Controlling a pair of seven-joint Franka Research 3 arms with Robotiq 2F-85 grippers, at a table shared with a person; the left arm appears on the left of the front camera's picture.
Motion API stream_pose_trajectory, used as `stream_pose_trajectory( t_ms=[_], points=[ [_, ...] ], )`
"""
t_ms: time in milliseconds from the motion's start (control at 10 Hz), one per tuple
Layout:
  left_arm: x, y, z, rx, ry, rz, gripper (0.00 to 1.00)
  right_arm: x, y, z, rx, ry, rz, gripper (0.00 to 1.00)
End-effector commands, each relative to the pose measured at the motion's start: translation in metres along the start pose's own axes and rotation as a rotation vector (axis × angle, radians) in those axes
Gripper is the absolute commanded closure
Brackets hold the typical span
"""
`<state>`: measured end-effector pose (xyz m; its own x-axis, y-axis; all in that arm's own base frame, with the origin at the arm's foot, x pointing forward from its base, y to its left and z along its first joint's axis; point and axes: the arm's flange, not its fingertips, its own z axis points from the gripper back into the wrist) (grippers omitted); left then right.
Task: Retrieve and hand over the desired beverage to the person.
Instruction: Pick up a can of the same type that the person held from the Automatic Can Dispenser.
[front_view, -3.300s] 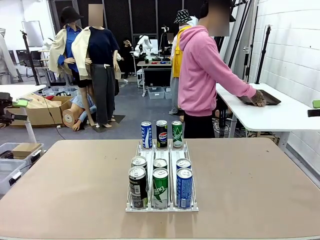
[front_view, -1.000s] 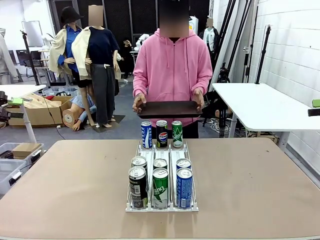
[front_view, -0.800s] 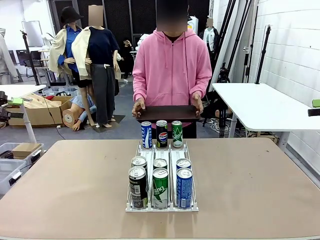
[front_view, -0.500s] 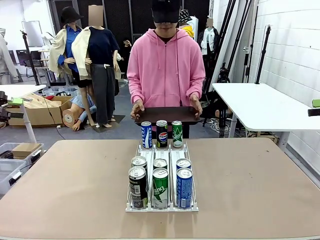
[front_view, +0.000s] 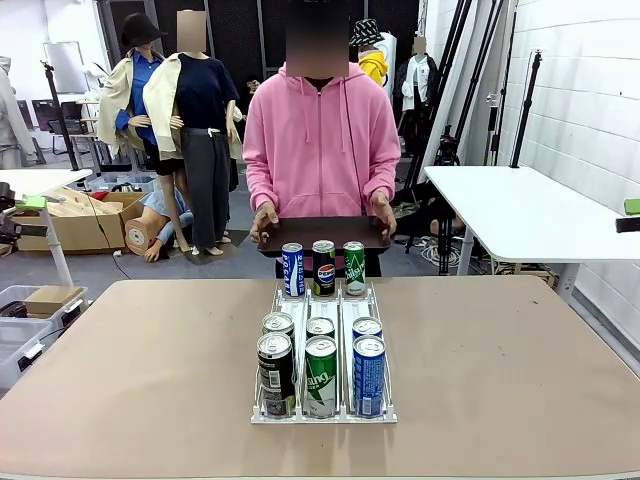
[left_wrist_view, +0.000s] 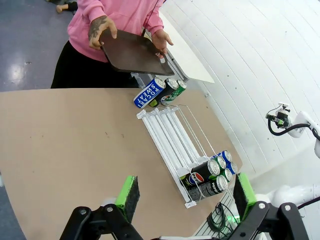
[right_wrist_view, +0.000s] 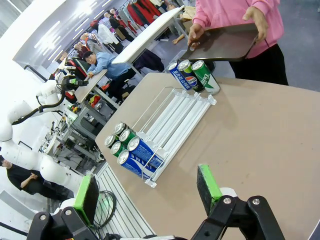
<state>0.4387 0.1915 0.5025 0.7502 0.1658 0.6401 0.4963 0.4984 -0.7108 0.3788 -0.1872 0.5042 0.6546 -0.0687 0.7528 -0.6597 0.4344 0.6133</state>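
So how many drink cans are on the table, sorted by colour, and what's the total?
Blue cans: 3
Black cans: 3
Green cans: 3
Total: 9, with three at the far end of the rack and six at its near end.

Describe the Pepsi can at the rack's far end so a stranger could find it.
On the tan table stands a clear rack; at its far end, before the person holding a tray, three cans stand in a row. The Pepsi can is the middle one: black with a round red, white and blue logo, between a blue can and a green can.
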Motion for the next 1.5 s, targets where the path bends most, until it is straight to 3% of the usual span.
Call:
stream_pose_trajectory(
  t_ms=[0,1400],
  points=[
    [0.0007,-0.0008,0.0010,-0.003,-0.005,0.008,0.00,-0.0014,0.0008,-0.0005,0.005,-0.003,0.002,0.00],
    [0.0007,-0.0008,0.0010,-0.003,-0.005,0.008,0.00,-0.0014,0.0008,-0.0005,0.005,-0.003,0.002,0.00]
  ],
)
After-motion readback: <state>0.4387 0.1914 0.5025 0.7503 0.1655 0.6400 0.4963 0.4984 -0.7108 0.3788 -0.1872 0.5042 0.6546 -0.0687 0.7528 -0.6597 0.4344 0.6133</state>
